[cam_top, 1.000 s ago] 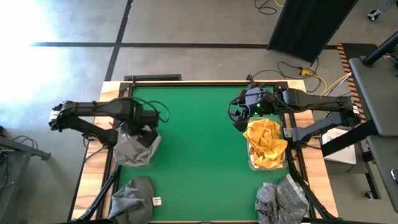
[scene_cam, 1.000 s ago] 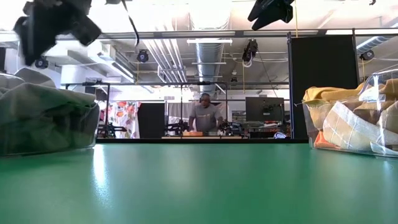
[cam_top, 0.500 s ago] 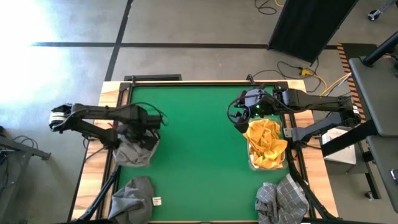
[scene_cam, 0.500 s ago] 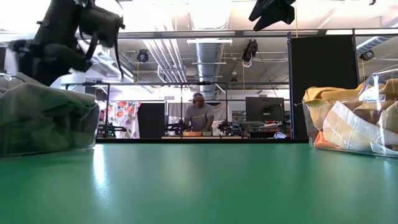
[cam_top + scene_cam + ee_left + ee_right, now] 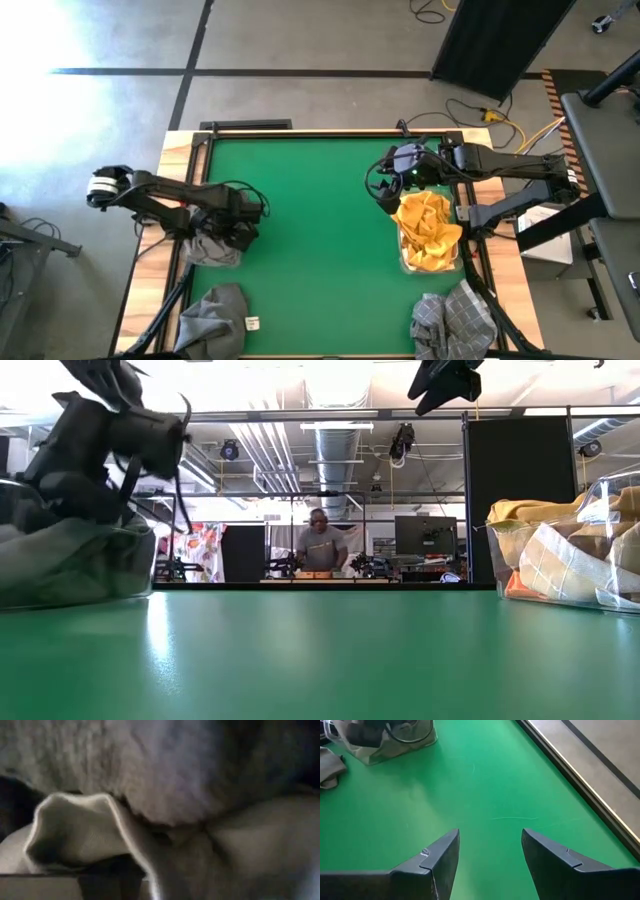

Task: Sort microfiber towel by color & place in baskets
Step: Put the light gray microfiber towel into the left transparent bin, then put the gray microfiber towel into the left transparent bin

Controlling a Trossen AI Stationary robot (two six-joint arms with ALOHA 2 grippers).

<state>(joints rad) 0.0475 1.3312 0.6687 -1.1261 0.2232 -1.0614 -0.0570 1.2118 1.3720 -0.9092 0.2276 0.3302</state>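
Note:
A see-through basket (image 5: 205,252) at the table's left edge holds grey towels (image 5: 70,555). My left gripper (image 5: 238,218) is down in that basket on the grey pile; the left wrist view is filled by grey cloth (image 5: 165,770). A second basket (image 5: 405,262) at the right holds orange-yellow towels (image 5: 428,230). My right gripper (image 5: 490,850) is open and empty, above the green table just beyond that basket's far end. A loose grey towel (image 5: 213,315) with a small white tag (image 5: 252,323) lies at the near left.
A grey-and-white checked cloth (image 5: 455,320) lies at the table's near right corner. The green table top (image 5: 320,230) between the two baskets is bare. A raised wooden rim (image 5: 330,131) runs along the far edge. A person (image 5: 318,545) stands in the room beyond.
My left gripper has gone down and a little toward the near edge, into the left basket onto the grey towels. The grey pile now stands lower than before. My right arm has kept still.

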